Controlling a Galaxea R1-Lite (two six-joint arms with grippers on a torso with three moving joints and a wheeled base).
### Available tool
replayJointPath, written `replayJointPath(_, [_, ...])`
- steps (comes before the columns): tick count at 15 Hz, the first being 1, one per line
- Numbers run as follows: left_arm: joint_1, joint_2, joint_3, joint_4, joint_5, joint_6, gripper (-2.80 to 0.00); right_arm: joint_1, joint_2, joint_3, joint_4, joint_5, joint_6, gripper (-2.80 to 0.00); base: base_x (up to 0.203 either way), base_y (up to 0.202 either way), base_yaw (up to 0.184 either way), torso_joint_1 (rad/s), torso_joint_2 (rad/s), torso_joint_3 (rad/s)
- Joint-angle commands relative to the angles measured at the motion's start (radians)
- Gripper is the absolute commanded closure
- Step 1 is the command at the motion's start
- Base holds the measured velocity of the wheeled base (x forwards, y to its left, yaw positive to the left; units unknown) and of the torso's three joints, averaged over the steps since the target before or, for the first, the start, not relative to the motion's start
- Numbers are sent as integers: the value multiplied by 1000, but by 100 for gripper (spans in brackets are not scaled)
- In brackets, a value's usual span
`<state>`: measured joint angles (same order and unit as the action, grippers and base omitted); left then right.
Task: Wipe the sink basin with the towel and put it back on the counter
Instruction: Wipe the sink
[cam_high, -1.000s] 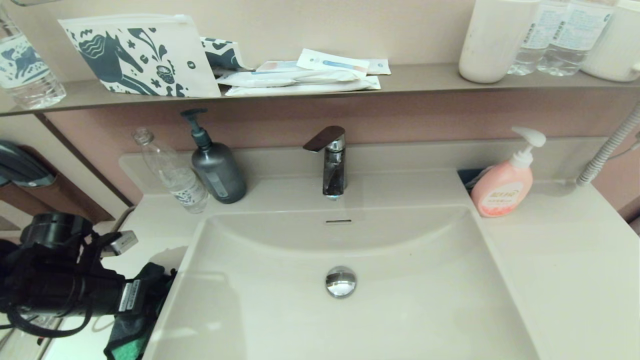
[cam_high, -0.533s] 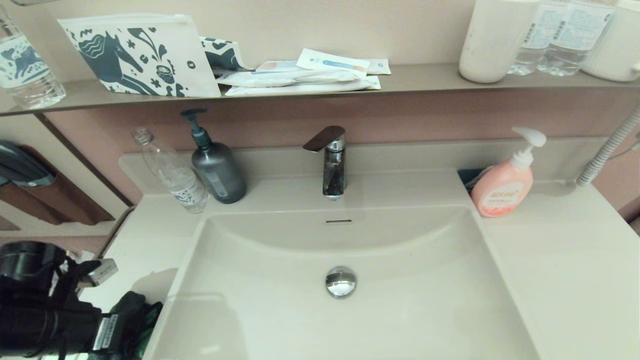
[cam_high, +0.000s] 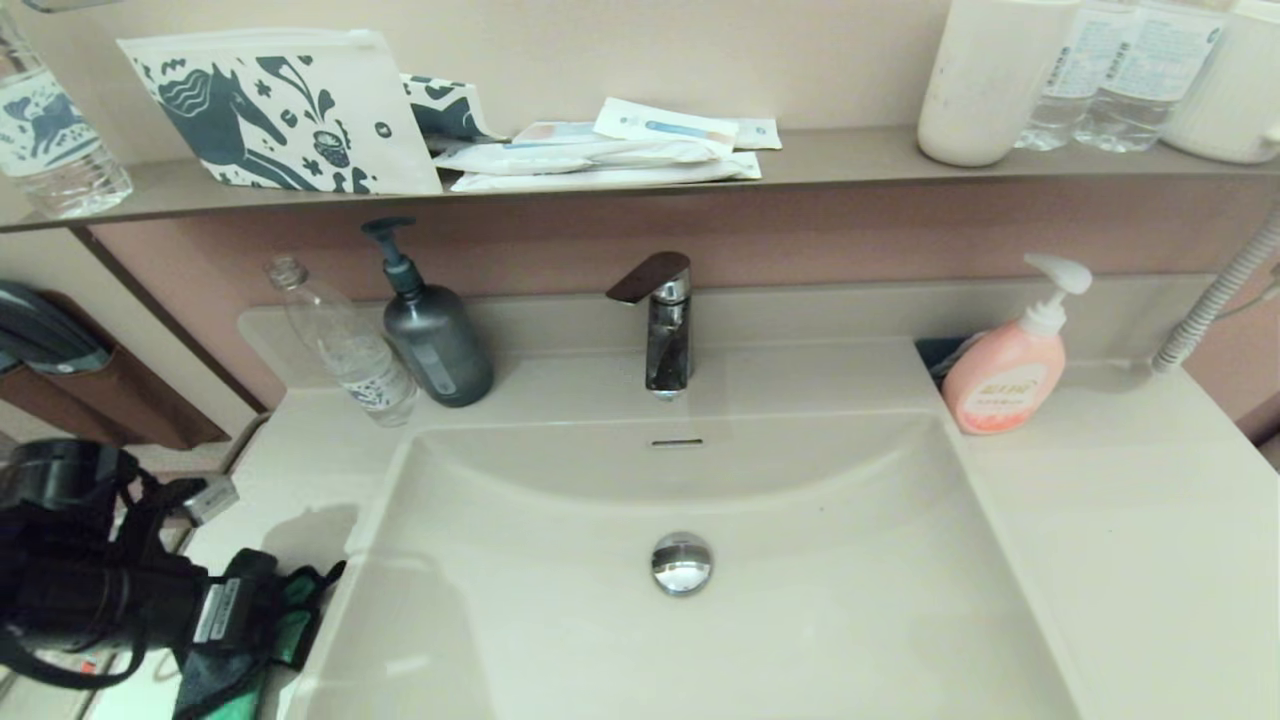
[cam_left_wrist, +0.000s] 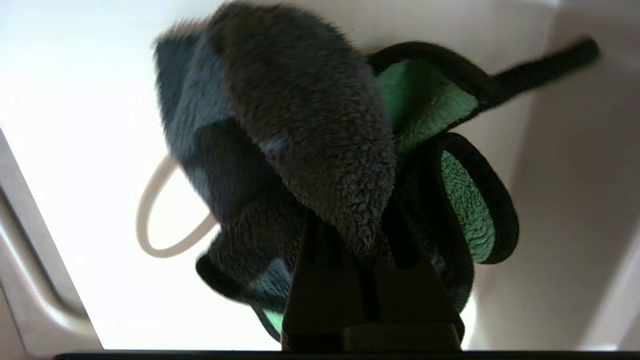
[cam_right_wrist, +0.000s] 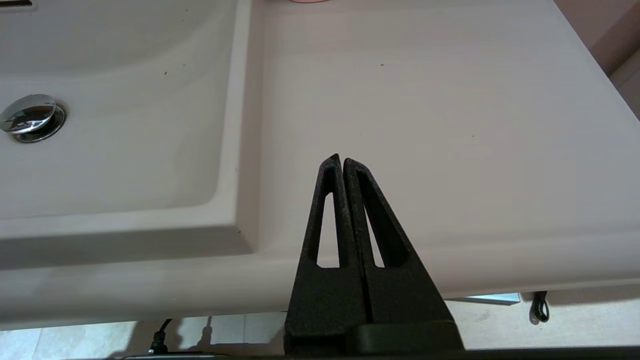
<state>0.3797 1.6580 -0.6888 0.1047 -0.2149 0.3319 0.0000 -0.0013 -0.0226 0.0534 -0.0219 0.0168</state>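
The towel (cam_high: 262, 640), dark grey with a green reverse, hangs bunched from my left gripper (cam_high: 285, 620) over the left strip of counter (cam_high: 300, 470), just outside the sink basin's (cam_high: 600, 620) left rim. In the left wrist view the towel (cam_left_wrist: 300, 130) fills the space before my left gripper (cam_left_wrist: 360, 235), whose fingers are shut on a fold of it. The chrome drain plug (cam_high: 681, 563) sits mid-basin, the overflow slot (cam_high: 676, 442) on the back wall. My right gripper (cam_right_wrist: 341, 160) is shut and empty, parked before the counter's (cam_right_wrist: 440, 100) front right edge.
A faucet (cam_high: 664, 325) stands behind the basin. A clear bottle (cam_high: 345, 350) and a dark pump bottle (cam_high: 430, 335) occupy the back left counter, a pink soap dispenser (cam_high: 1010, 365) the back right. The wall shelf (cam_high: 850, 160) above carries pouches and bottles.
My left arm, holding the towel, dropped back toward the front left corner, then rose again and moved slightly toward the basin. The right arm has not moved.
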Motion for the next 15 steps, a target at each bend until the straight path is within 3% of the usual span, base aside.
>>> replayJointPath(1, [-23, 94, -79, 0, -3, -1, 0, 0, 1, 0, 0, 0, 0, 0, 0, 0, 0, 0, 0, 0])
replayJointPath(9, [-124, 270, -405, 5, 3, -43, 0, 0, 1, 0, 0, -1, 0, 0, 0, 0, 0, 0, 0, 0])
replayJointPath(15, [-176, 309, -533, 28, 3, -57, 0, 0, 1, 0, 0, -1, 0, 0, 0, 0, 0, 0, 0, 0])
